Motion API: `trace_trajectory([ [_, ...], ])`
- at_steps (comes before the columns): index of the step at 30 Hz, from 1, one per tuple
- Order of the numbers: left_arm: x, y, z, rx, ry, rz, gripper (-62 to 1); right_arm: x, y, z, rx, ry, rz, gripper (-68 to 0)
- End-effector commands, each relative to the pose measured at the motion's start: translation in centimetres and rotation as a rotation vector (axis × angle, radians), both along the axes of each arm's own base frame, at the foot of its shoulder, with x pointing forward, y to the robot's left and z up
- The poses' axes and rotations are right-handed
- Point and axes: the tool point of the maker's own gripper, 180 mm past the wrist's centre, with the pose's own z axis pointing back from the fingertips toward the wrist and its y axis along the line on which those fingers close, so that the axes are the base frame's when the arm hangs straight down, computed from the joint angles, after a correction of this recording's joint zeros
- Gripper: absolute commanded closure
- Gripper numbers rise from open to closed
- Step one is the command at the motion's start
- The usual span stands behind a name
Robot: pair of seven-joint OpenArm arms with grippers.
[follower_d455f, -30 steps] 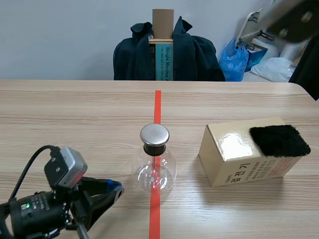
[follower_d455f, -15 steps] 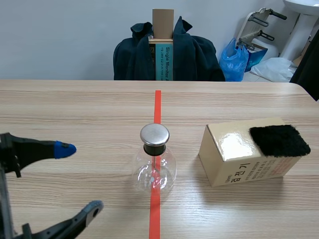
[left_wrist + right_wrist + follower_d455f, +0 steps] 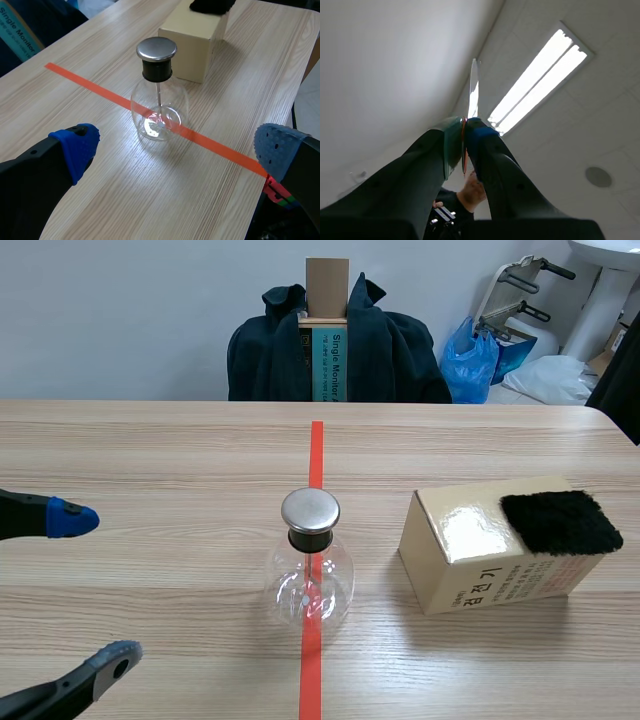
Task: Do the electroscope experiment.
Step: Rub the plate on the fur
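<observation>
Left gripper (image 3: 176, 154) released, short of the glass electroscope (image 3: 159, 107); right gripper (image 3: 465, 140) tight on a thin pale plate (image 3: 473, 87)

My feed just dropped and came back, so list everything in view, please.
table: 1, light wood, foreground.
flask: 1, clear, metal cap, table centre.
box: 1, tan, right of flask.
fur pad: 1, black, atop box.
jacket: 1, dark, beyond table.
bag: 1, blue, beyond table.
thin plate: 1, pale, in right jaws.
left arm: 1, black, jaws open, left of flask.
right arm: 1, black, jaws shut on thin plate, pointing at ceiling.
</observation>
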Motion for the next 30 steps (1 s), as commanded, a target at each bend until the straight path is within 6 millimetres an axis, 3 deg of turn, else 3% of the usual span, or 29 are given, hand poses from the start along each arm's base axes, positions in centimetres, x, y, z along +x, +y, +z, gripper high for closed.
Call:
trace_trajectory([
  [1,0.3,-0.3,0.7,-0.032,-0.021,0.002,-62.3,0.2,-0.8,-2.9,-0.024,0.081,-0.018,-0.6],
  [7,0.2,-0.3,0.6,-0.026,-0.017,0.002,-62.3,0.0,-2.7,-14.1,-0.103,0.357,-0.065,-0.6],
  [13,0.2,0.0,-0.3,0.019,0.012,0.006,-62.3,-1.1,-4.5,-21.5,-0.127,0.554,-0.107,-0.6],
  [17,0.2,0.1,-0.5,0.028,0.017,0.007,-62.3,-2.1,-4.9,-24.6,-0.150,0.641,-0.106,-0.6],
  [21,0.2,0.1,-0.5,0.028,0.017,0.007,-62.3,-2.8,-5.4,-26.5,-0.167,0.697,-0.107,-0.6],
  [30,0.2,0.1,-0.5,0.027,0.017,0.007,-62.3,-3.2,-5.7,-28.0,-0.187,0.739,-0.110,-0.6],
])
